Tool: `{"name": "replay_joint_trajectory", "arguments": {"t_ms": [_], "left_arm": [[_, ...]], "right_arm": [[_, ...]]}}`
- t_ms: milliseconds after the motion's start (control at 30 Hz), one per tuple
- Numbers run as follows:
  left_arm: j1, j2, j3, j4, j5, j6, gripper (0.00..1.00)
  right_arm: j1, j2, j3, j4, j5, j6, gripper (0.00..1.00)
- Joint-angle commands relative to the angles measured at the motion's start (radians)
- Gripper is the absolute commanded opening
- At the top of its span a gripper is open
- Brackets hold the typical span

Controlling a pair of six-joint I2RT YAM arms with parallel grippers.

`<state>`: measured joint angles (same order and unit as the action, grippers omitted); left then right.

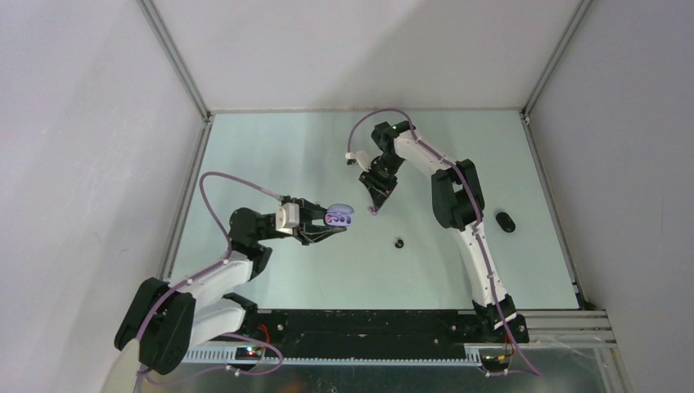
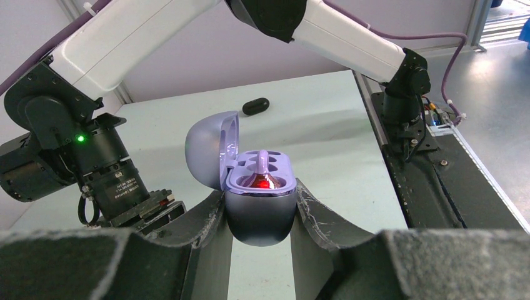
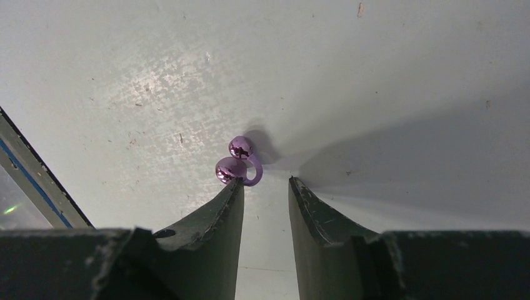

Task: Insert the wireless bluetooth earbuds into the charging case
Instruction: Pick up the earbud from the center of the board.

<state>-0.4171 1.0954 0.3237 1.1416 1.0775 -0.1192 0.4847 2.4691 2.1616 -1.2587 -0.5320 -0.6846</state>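
Clamped in the left hand (image 2: pixel 259 190): the lilac charging case (image 2: pixel 259 219), pinched by its lower shell, lid (image 2: pixel 209 147) swung back toward 10 o'clock, one purple bud (image 2: pixel 263 170) seated in its well above a red glow. At the right hand (image 3: pixel 265 182), fingers a little spread with nothing between them, tips low over the counter (image 3: pixel 387 75). Just past the 9 o'clock fingertip, at 11 o'clock of the gap and seemingly touching that tip: the loose purple earbud (image 3: pixel 239 161), glossy, two round lobes and a short curved stem, lying on the counter at 3 o'clock of the held case in the overhead view. Farther out, at 4 o'clock of the case, a black earbud (image 1: pixel 399 242); well apart at 3 o'clock, a black oval object (image 1: pixel 506 222). Probably feather-light, hard and slick, so liable to squirt out or roll under an off-centre squeeze. Best to shift toward 9 o'clock, centre the gap on the lobes, and close gently across the body, leaving the stem free for the well.
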Motion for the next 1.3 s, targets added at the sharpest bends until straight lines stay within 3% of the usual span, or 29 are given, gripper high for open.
{"name": "replay_joint_trajectory", "arguments": {"t_ms": [0,300,733,833,867,967,1033,1200,1267], "left_arm": [[0.006,-0.019,0.005,0.030,0.007,0.031,0.00],[0.006,-0.023,0.003,0.028,0.008,0.034,0.00],[0.005,-0.025,0.002,0.028,0.011,0.037,0.00],[0.006,-0.025,0.002,0.028,0.013,0.037,0.00],[0.006,-0.025,0.002,0.029,0.013,0.038,0.00],[0.006,-0.027,0.003,0.028,0.013,0.038,0.00],[0.005,-0.028,0.002,0.029,0.013,0.038,0.00],[0.005,-0.029,0.002,0.030,0.013,0.035,0.00],[0.006,-0.029,0.002,0.033,0.014,0.029,0.00]], "right_arm": [[0.006,0.035,0.037,-0.025,-0.024,-0.008,0.37],[0.001,0.049,0.056,-0.045,-0.073,-0.001,0.28],[-0.018,0.081,0.118,-0.085,-0.152,0.041,0.27],[-0.023,0.084,0.126,-0.091,-0.168,0.048,0.14],[-0.025,0.085,0.129,-0.097,-0.172,0.047,0.05],[-0.031,0.086,0.145,-0.111,-0.186,0.048,0.00],[-0.037,0.084,0.151,-0.117,-0.189,0.049,0.03],[-0.048,0.063,0.155,-0.113,-0.145,0.092,0.31],[-0.049,0.049,0.144,-0.112,-0.086,0.152,0.38]]}}
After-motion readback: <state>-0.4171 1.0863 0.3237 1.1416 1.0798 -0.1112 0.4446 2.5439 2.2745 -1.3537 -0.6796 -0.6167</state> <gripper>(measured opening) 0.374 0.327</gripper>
